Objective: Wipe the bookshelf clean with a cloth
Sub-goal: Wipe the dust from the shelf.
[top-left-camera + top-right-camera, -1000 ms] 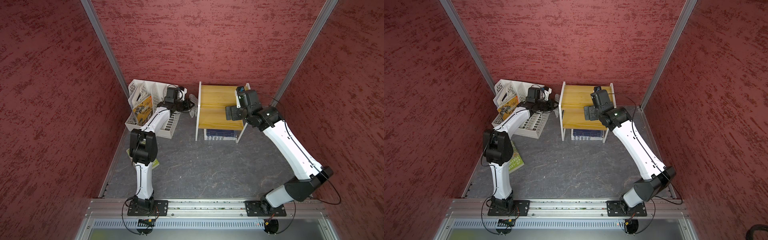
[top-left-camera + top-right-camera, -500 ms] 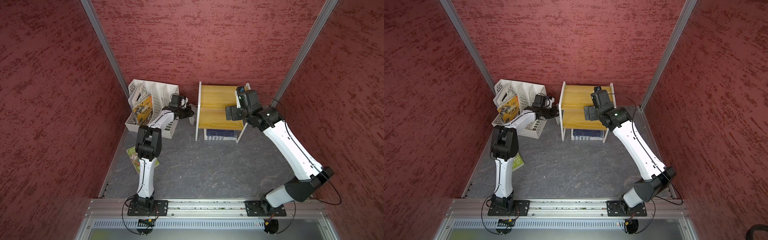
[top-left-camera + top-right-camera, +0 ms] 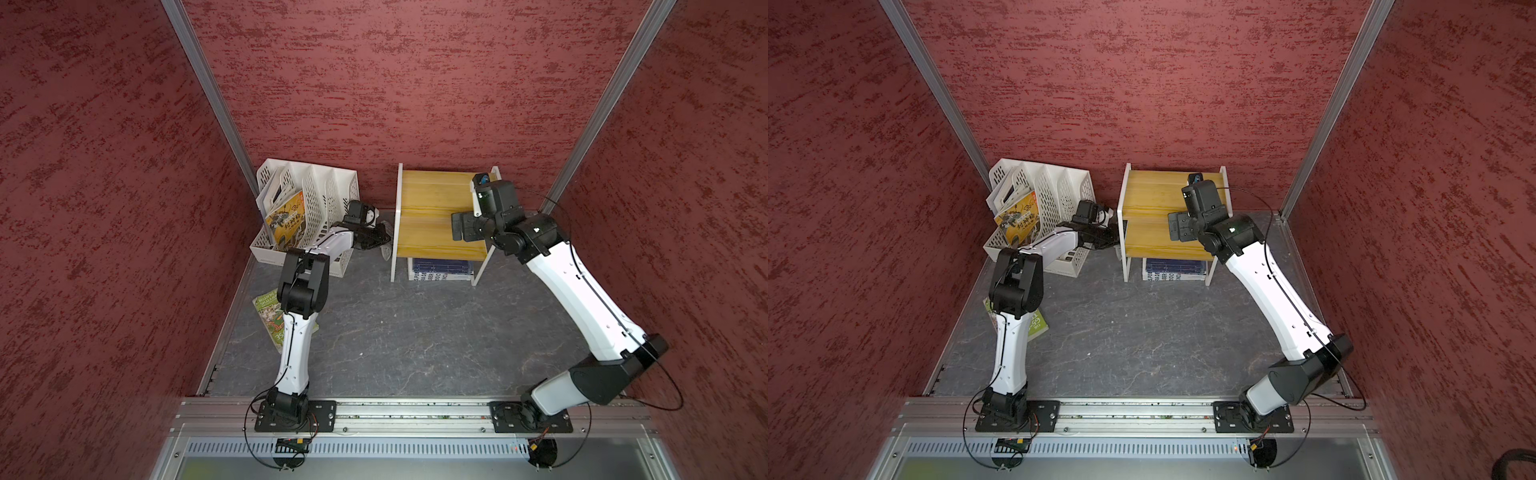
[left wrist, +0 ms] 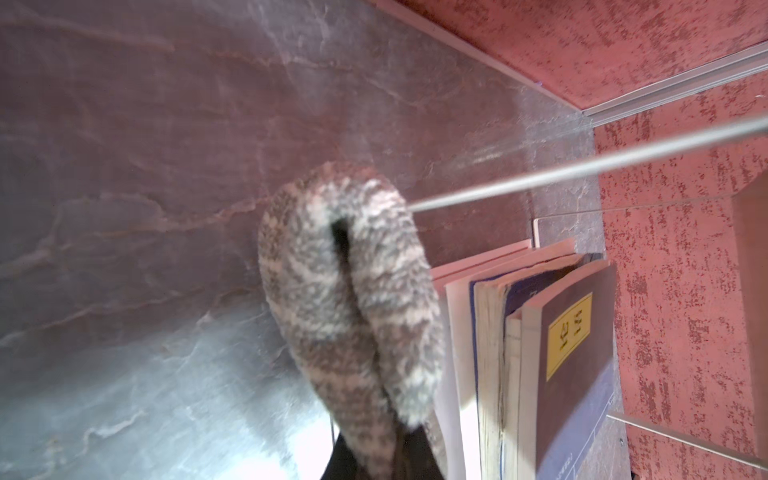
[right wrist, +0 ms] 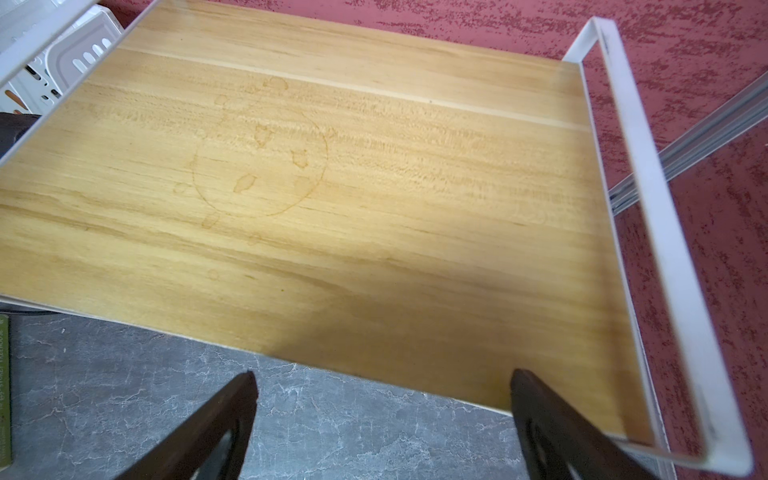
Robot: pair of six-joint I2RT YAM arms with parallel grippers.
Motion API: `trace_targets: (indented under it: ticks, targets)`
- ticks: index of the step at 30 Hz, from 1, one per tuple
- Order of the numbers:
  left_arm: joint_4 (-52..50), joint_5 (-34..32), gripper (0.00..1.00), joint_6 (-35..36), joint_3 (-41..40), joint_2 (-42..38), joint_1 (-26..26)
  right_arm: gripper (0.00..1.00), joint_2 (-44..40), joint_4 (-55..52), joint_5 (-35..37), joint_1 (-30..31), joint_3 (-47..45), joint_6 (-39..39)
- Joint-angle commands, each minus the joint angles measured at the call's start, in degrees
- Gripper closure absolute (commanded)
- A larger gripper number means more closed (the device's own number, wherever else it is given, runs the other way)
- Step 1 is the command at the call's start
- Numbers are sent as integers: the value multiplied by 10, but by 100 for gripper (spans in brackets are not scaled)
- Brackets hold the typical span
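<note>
Beside a white side panel (image 3: 395, 224) of the stepped bookshelf (image 3: 432, 191) of yellow-tan grained boards, the fluffy, mottled grey-beige cloth (image 4: 349, 299) is gripped in a rounded fold by the closed left gripper (image 3: 380, 240), whose dark fingers (image 4: 409, 459) are mostly cut off in the wrist view. Over the lower board's (image 3: 428, 237) front edge the right gripper (image 5: 382, 374) is held wide open and empty. A faint ring stain (image 5: 259, 166) is seen on the wood, and books (image 3: 440, 270) stacked beneath are half hidden.

We see bookshelf (image 3: 432, 226) upright at back wall: two stepped tan boards, thin white side panels. Faint ring stain (image 5: 259, 162) plus spots on front board. The cloth (image 4: 349, 299) is fuzzy grey-beige, folded double, just beside a side panel.
</note>
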Motion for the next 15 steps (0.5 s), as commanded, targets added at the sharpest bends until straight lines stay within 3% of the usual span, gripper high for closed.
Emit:
trace_targets:
  ticks: [1,9,15]
  targets:
    - [13,3,100,8,-22,-38,5,2,7,-51,-17,-3,-22,12]
    - [31,12,100,12,-91,-153,37,2,8,-46,-19,-3,-24,10]
    - [123,87,100,-12,-161,-216,47,2,9,-44,-20,-3,-24,10]
